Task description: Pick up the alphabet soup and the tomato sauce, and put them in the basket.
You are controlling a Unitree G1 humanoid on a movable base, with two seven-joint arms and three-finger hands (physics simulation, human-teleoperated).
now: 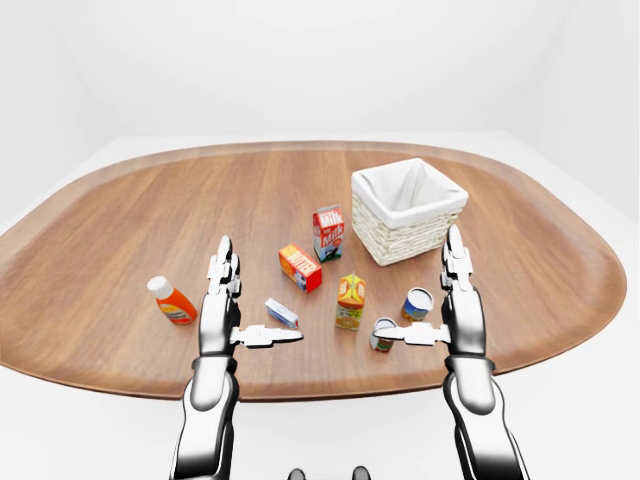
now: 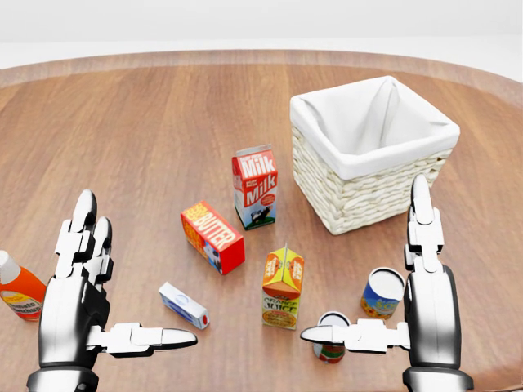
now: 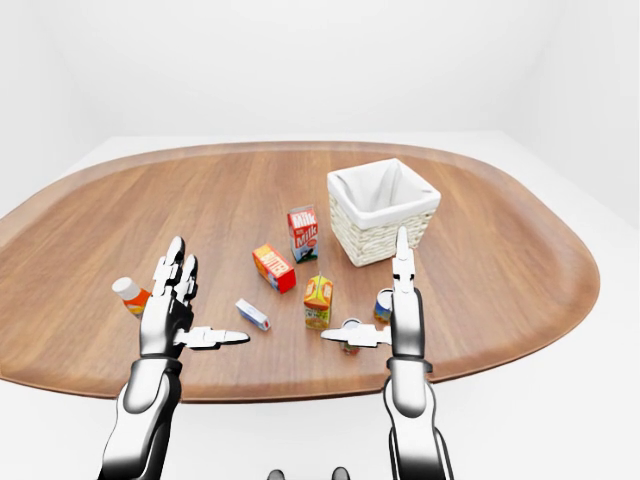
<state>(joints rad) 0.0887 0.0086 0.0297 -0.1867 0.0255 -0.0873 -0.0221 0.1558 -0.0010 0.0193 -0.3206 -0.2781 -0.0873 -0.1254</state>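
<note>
My right hand (image 2: 409, 327) hangs nearest me with fingers spread wide and thumb stretched inward, holding nothing; my left hand (image 2: 86, 314) mirrors it, equally empty. The tomato sauce can (image 2: 331, 336) stands upright just beyond my right thumb tip, partly hidden by it. The alphabet soup can (image 2: 382, 292) stands upright just beside my right fingers, toward the head view's middle. Both cans lie far closer to my right hand than my left. Farther up sits the white-lined wicker basket (image 2: 359, 200), directly beyond the cans, so I judge the right arm should reach.
</note>
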